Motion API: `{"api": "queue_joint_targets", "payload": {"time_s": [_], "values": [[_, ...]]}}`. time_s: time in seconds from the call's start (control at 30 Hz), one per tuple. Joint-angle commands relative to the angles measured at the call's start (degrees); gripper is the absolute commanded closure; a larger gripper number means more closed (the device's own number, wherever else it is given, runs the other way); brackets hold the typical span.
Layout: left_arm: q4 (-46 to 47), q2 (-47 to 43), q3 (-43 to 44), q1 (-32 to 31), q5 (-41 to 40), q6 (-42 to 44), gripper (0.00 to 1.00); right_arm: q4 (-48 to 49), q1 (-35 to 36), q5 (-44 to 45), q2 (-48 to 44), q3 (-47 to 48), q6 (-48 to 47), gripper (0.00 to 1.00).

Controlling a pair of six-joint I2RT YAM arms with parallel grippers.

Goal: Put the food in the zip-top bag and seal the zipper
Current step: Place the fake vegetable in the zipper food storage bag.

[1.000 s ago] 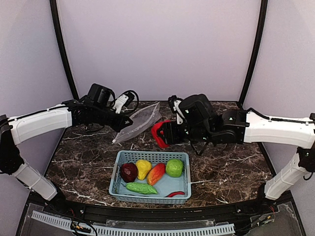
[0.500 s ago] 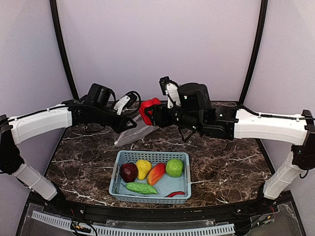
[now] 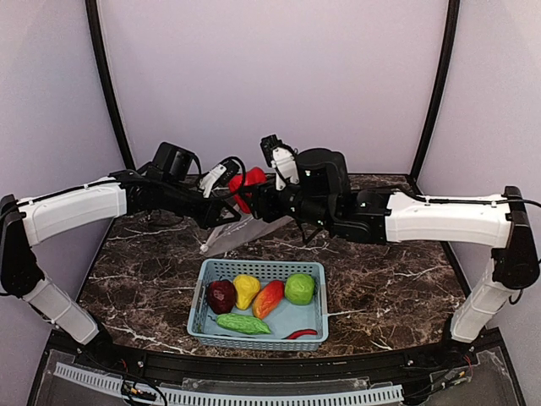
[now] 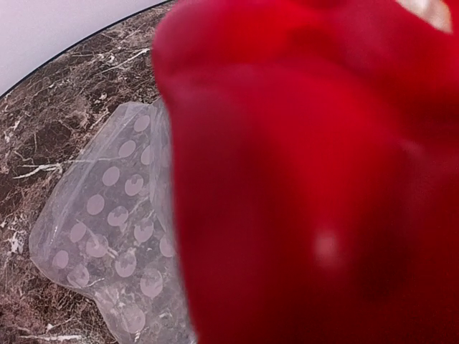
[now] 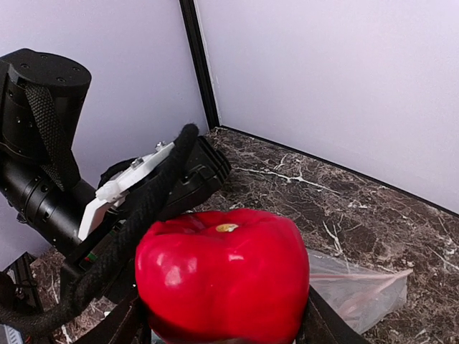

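A red pepper [image 3: 248, 181] is held in my right gripper [image 3: 251, 191], its fingers [image 5: 118, 324] pressed on both sides. It hangs close to my left gripper [image 3: 226, 213], which is shut on the upper edge of the clear dotted zip-top bag [image 3: 239, 232]; the bag slopes down to the table. In the left wrist view the red pepper [image 4: 308, 179] fills most of the frame and hides the fingers, with the bag [image 4: 115, 229] behind it. A pinkish zipper [image 5: 373, 283] strip shows on the bag. The rest of the food lies in the basket [image 3: 262, 265].
The light blue basket holds a dark red fruit [image 3: 221, 296], a yellow one [image 3: 246, 289], a red-orange one [image 3: 268, 298], a lime-green one [image 3: 299, 288], a cucumber [image 3: 243, 323] and a chilli [image 3: 301, 334]. Black frame posts [image 3: 108, 85] stand at the back corners.
My right gripper has carried the red pepper up and to the left, from over the table behind the basket to right beside my left gripper. The left arm has barely moved.
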Motion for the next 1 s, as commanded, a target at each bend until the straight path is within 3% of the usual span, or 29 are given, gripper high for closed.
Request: {"api": "queue_joint_targets", "payload": {"time_s": [0.0, 0.37, 0.97], "values": [[-0.95, -0.19, 0.78, -0.11, 2.35, 0.02, 0.99, 5.40, -0.27, 1.87, 1.54, -1.12, -1.21, 0.39], [-0.72, -0.67, 0.68, -0.11, 3.12, -0.24, 0.99, 5.73, -0.26, 4.28, 0.71, -6.92, -0.63, 0.40], [0.64, -1.79, -0.36, -0.15, 0.80, -0.62, 0.99, 0.47, -0.25, 4.76, 2.58, -7.28, 2.77, 0.41]]}}
